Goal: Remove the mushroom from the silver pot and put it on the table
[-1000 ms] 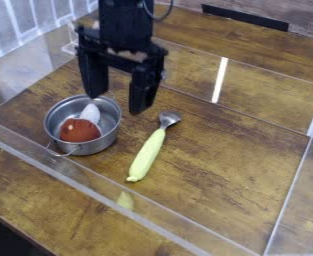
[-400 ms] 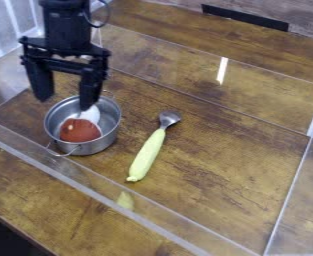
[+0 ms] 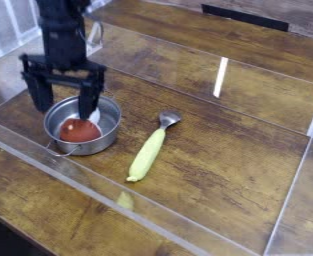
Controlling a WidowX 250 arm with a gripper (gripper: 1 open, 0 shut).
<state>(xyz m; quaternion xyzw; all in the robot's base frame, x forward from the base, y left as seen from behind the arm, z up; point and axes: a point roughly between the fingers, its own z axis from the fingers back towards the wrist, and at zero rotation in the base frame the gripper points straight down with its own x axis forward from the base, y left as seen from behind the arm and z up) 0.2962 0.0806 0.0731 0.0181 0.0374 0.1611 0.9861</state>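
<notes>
The mushroom [image 3: 77, 129], with a glossy red-brown cap, lies inside the silver pot [image 3: 105, 137] at the left of the wooden table [image 3: 212, 150]. My black gripper [image 3: 64, 99] hangs pointing down just above the pot's far left rim, a little behind the mushroom. Its two fingers stand wide apart, open, with nothing between them. One finger [image 3: 91, 96] reaches down over the pot's inside and the other [image 3: 39, 92] hangs outside the left rim. Part of the pot's far wall is hidden behind them.
A metal spoon with a long yellow-green handle lies on the planks right of the pot. Clear acrylic walls [image 3: 186, 224] border the table at the front, right and back. A white rack [image 3: 12, 30] stands at the far left.
The gripper has swung left from between the pot and the spoon to over the pot's left side, sinking lower and rolling its fingers. It stayed open. The mushroom has not moved.
</notes>
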